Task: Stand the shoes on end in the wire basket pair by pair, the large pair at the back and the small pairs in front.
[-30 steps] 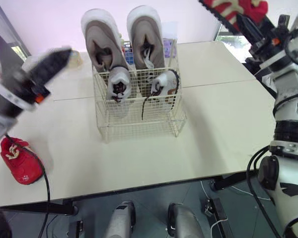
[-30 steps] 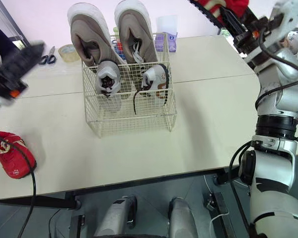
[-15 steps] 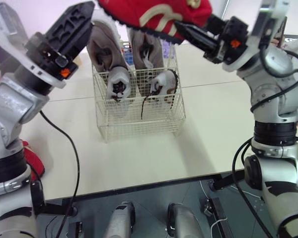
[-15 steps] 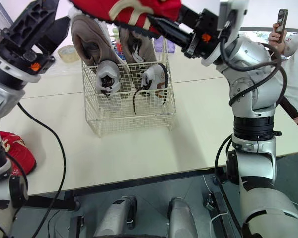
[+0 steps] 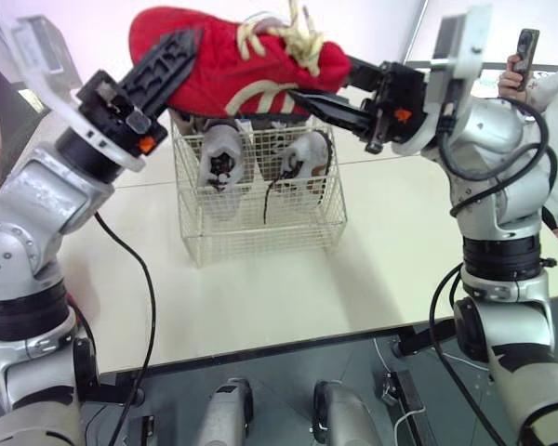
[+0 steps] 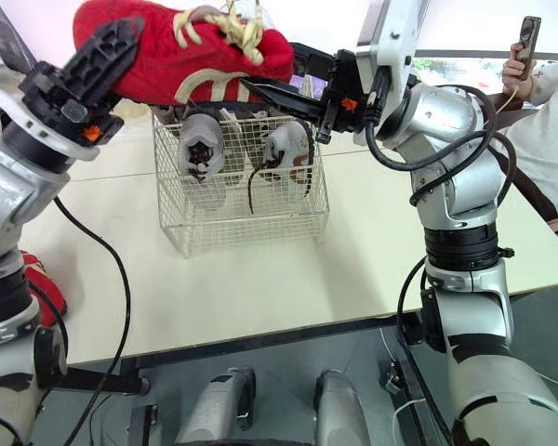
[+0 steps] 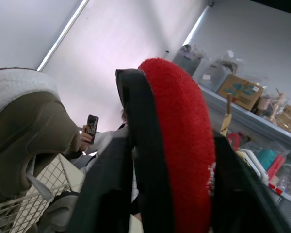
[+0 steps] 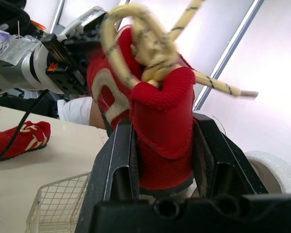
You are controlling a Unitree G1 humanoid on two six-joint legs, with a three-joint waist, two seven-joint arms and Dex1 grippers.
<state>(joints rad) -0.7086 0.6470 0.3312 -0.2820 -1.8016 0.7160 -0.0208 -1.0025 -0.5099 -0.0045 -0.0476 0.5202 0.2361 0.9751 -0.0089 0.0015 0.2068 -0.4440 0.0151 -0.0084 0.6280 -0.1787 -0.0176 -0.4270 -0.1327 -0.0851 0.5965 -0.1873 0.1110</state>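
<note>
Second red shoe (image 8: pixel 20 138): it lies on the table (image 5: pixel 400 214) at the lower left of the head views. We see only a sliver of it past the left arm.
Left gripper (image 5: pixel 165 67): the arm is raised at the upper left, its fingers clamped across one end of the red shoe (image 5: pixel 237 65).
Right gripper (image 5: pixel 321 91): the forearm reaches in from the upper right. Its fingers pinch the shoe's other end, beside the lace knot.
Red shoe: it is held level in the air at top centre, over the wire basket (image 5: pixel 260 218) and not in it.
Basket front: two small shoes (image 5: pixel 220 158) (image 5: pixel 304 156) stand on end, side by side.
Basket back: the held shoe hides most of the large pair. We make out one large shoe (image 7: pixel 24 126) from the left wrist.
Person: a hand with a phone (image 5: pixel 524 58) shows at the far upper right, cut off by the frame edge.
</note>
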